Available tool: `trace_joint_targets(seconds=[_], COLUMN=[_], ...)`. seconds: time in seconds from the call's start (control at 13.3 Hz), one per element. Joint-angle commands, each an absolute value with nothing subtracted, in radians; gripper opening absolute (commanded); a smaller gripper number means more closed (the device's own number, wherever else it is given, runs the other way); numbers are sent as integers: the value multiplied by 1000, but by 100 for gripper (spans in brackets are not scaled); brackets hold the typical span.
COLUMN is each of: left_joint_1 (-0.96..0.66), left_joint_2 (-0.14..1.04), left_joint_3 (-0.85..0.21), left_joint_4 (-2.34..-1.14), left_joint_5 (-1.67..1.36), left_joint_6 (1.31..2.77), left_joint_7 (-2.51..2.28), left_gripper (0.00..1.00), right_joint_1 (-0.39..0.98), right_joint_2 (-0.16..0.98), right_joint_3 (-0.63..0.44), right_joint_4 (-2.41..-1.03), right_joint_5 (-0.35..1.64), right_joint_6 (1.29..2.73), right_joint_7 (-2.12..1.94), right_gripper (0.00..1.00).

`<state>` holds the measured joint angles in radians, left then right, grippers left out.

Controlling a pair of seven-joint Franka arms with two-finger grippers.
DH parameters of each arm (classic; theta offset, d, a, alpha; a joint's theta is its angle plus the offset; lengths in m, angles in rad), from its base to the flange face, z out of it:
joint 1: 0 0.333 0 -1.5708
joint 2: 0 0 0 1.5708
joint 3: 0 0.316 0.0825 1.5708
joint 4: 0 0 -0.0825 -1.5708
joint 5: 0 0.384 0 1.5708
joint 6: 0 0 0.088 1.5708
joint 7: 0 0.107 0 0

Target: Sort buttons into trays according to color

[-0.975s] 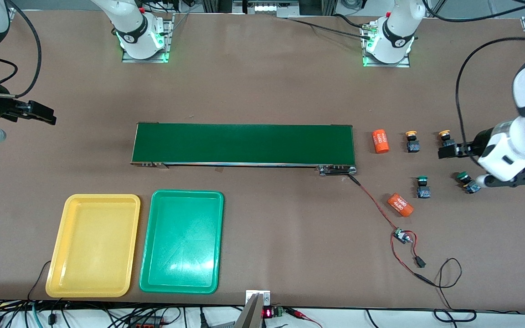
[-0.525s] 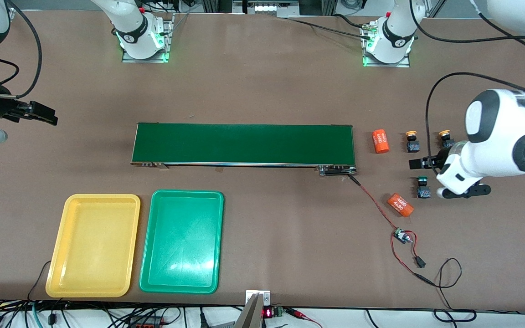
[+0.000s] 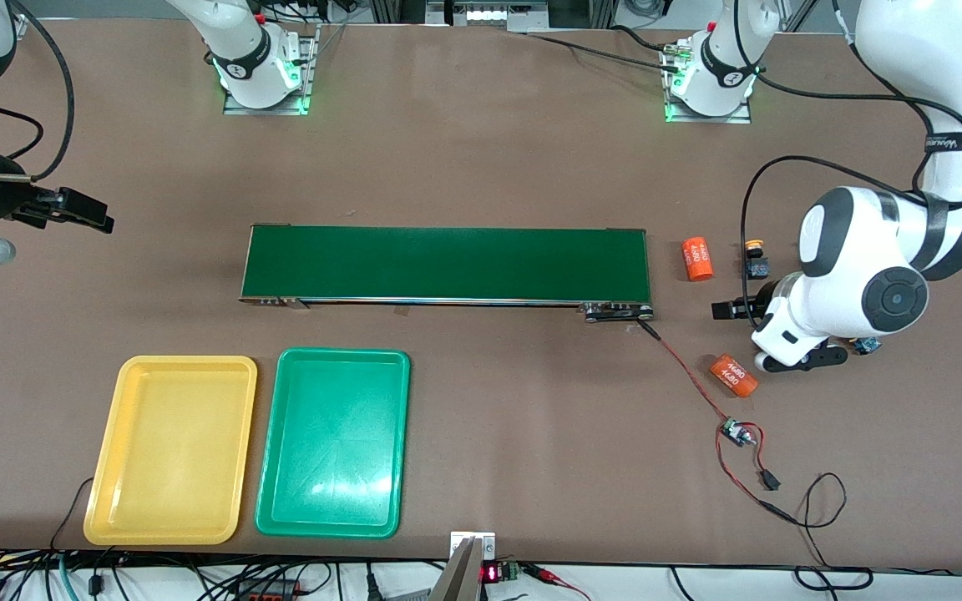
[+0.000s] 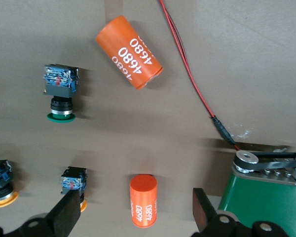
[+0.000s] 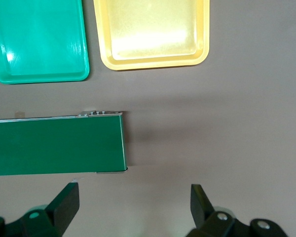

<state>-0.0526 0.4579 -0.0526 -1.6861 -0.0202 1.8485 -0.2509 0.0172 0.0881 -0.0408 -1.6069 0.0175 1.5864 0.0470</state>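
The yellow tray (image 3: pixel 170 451) and the green tray (image 3: pixel 332 442) lie side by side near the front camera, toward the right arm's end. The buttons lie past the conveyor's end at the left arm's side. A yellow-capped button (image 3: pixel 754 260) shows, and the arm hides most of the others. In the left wrist view I see a green-capped button (image 4: pixel 60 94) and two yellow-capped ones (image 4: pixel 73 181) (image 4: pixel 0 180). My left gripper (image 4: pixel 135 213) hangs open above them, with an orange cylinder (image 4: pixel 144 200) below its gap. My right gripper (image 5: pixel 133 205) waits open over bare table.
A long dark-green conveyor belt (image 3: pixel 446 263) lies across the middle. Two orange cylinders marked 4680 (image 3: pixel 696 260) (image 3: pixel 733 375) lie among the buttons. A red-and-black cable with a small board (image 3: pixel 734 431) runs from the belt's end toward the front camera.
The left arm has swung in from the table's end toward the conveyor and now covers most of the buttons. The right gripper has barely shifted. Both stay open.
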Motion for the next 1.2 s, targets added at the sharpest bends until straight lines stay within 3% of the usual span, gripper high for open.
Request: trace_joint_targets(seconds=[0.0,0.3,0.53,0.75,1.13], left_joint_1=[-52,-40,-37,-35,18], left_joint_2=[424,298,232,267,308], left_joint_3=[-49,-112,-143,-143,-143], left_joint_4=[-1780,-2026,-2227,-2279,-2292], left_joint_5=[-25,-28,-26,-28,-31], left_joint_6=[1876,1997,2181,2272,2278], left_joint_7=[-229,-195,-184,-89,-23], left_gripper=[100,100,100,100,100], right_joint_1=[18,17,14,11,12], right_joint_2=[109,109,109,109,109], right_joint_3=[-40,-40,-41,-41,-41], right_joint_4=[-1586,-1588,-1588,-1588,-1588], right_joint_5=[34,51,51,51,51], right_joint_6=[1592,1592,1591,1591,1591], right_joint_7=[66,60,49,48,49], right_gripper=[100,100,100,100,100])
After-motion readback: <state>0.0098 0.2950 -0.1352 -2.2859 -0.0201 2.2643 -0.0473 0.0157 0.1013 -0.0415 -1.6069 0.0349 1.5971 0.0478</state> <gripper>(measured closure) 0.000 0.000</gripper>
